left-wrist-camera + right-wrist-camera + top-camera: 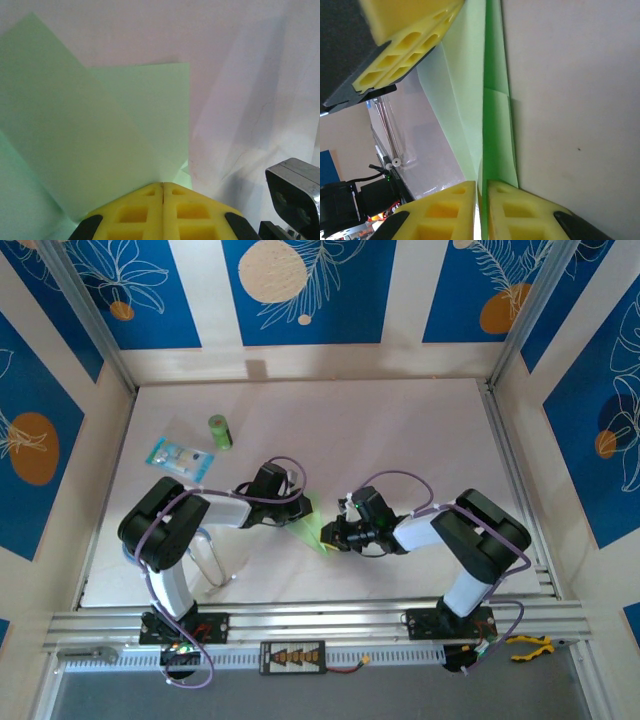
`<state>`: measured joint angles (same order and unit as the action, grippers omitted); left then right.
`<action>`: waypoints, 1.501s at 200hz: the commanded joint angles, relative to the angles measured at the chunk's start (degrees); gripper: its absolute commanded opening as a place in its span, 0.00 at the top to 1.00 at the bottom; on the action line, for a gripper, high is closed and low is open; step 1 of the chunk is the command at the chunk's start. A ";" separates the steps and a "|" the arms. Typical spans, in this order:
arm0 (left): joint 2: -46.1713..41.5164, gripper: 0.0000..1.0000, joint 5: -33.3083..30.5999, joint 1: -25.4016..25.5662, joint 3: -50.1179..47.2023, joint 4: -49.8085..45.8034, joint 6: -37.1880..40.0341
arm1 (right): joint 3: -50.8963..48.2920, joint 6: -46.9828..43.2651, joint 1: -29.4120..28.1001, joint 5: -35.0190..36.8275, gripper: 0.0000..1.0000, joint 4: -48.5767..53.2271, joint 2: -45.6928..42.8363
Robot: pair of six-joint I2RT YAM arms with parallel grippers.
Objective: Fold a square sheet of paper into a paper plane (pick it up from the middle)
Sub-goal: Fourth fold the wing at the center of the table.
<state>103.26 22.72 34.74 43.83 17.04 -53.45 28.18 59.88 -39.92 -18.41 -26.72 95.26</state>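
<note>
The pale-green sheet of paper (313, 533) is folded into layers and hangs just above the table between both arms, its point toward the near edge. My left gripper (300, 510) is shut on its upper corner; in the left wrist view the pads (163, 186) meet on the paper (100, 140), whose flaps fan away. My right gripper (334, 535) comes from the right. In the right wrist view its jaws (482, 186) stand a narrow slit apart around the paper's creased edge (495, 125). The paper lies against the right pad (520, 210). The left gripper's yellow pad (405, 45) is at top left.
A small green cylinder (219, 431) and a clear blue-printed packet (180, 456) lie at the table's far left. A bent metal wire stand (213, 562) sits beside the left arm's base. Yellow-handled pliers (528, 645) rest on the front rail at right.
</note>
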 commanded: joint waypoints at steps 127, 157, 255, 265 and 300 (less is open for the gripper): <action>2.03 0.97 -1.80 0.33 -0.33 -5.69 0.98 | -1.14 -4.00 -0.51 -0.77 0.86 15.40 -4.74; 2.02 0.97 -1.80 0.40 -0.42 -5.44 0.85 | -1.35 -4.07 -0.44 -0.04 0.93 16.07 -3.60; 1.68 0.98 -2.25 0.38 -0.59 -6.08 0.99 | -0.99 -4.66 -0.27 -0.22 0.89 20.93 -5.92; 1.68 0.98 -2.29 0.34 -0.59 -6.05 1.05 | -0.94 -4.90 -0.22 -0.17 0.89 21.20 -6.05; 1.77 0.98 -2.34 0.36 -0.59 -6.06 1.06 | -0.91 -5.54 -0.24 -0.90 0.93 21.53 -5.67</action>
<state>103.26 23.00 34.92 43.83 16.75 -53.47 28.12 55.51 -40.05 -18.17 -12.10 89.69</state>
